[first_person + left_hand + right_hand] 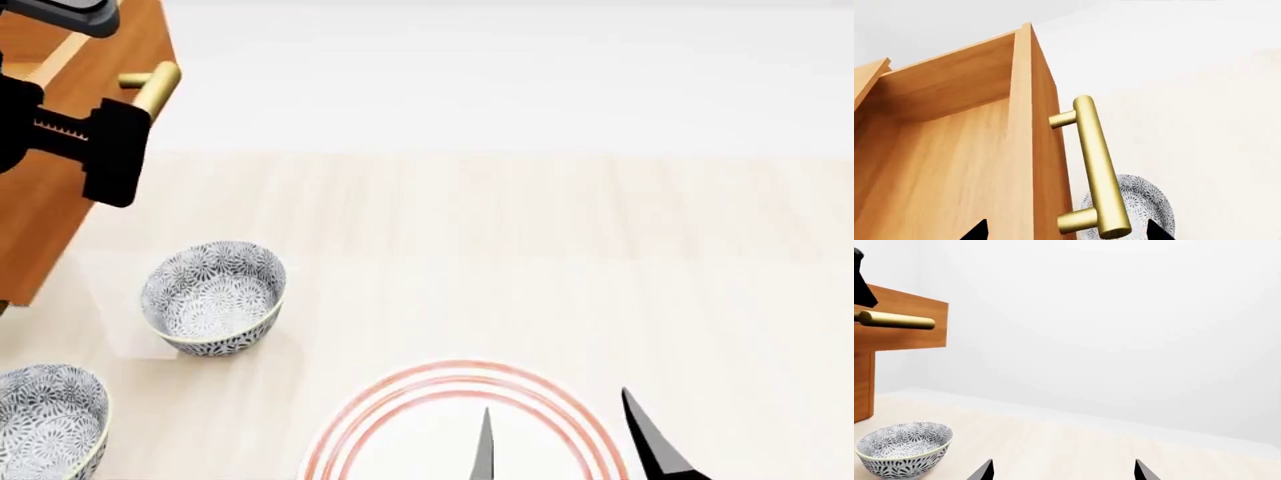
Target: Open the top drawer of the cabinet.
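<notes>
Two black fingertips of my left claw (1066, 231) show at the bottom edge of the left wrist view, apart, with the brass cylindrical bar handle (1095, 170) between them but not clamped. Left of the handle stands the flat orange-brown wood front of the top drawer (1042, 150), and I see the drawer's open inside, so I judge the drawer is already pulled out.

From the head view, the boxy orange-brown wooden cabinet (54, 190) sits in the upper left corner, my left arm in front of it. A grey patterned bowl (214, 297) is lower left. My right claw (567, 445) hangs apart at the bottom, over a white plate with red rings (400, 400).

From the right wrist view, the right fingertips are apart, holding nothing. I think the next move is only to draw the left claw clear of the handle.
</notes>
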Robot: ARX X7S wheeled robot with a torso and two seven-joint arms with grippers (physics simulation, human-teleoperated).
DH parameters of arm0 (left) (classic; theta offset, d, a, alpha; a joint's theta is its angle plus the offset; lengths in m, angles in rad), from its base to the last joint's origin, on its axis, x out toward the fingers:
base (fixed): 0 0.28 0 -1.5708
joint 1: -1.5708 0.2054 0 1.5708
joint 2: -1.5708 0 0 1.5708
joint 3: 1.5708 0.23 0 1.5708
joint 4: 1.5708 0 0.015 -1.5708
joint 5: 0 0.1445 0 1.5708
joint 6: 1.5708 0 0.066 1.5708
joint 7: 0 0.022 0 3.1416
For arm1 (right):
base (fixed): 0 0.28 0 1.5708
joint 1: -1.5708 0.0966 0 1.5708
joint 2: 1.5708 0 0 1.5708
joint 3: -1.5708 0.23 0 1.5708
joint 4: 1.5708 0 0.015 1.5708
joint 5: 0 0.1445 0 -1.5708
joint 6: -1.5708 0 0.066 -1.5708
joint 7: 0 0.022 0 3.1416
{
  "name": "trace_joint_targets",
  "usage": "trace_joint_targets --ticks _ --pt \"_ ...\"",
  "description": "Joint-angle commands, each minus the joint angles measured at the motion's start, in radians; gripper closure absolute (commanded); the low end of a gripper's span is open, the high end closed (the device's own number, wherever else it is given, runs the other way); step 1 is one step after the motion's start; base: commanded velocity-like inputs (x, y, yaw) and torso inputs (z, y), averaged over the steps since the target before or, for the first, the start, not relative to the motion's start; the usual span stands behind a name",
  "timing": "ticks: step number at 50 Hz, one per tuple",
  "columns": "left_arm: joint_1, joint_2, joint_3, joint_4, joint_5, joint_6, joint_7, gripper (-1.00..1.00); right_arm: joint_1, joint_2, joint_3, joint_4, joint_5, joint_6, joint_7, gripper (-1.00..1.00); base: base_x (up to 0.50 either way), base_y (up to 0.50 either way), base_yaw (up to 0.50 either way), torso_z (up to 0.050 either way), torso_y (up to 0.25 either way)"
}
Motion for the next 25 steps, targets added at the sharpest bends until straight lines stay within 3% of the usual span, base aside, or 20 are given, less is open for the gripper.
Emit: trace_joint_targets --ticks 1,16,25 --pt "0.056 0.042 0.006 0.022 0.034 -0.050 0.084 -1.00 -0.002 0.003 0.003 0.000 0.004 -0.003 0.004 -1.00 0.00 0.00 0.00 0.000 0.000" --pt "0.079 0.129 0.011 0.049 0.303 -0.049 0.330 -1.00 -0.006 0.012 0.009 -0.009 0.014 0.002 0.009 -1.00 0.00 0.00 0.00 -0.001 0.000" --pt "0.080 0.145 0.026 0.069 0.321 -0.053 0.377 -1.00 -0.004 0.015 0.014 -0.010 0.021 0.002 0.012 -1.00 0.00 0.00 0.00 0.000 0.000"
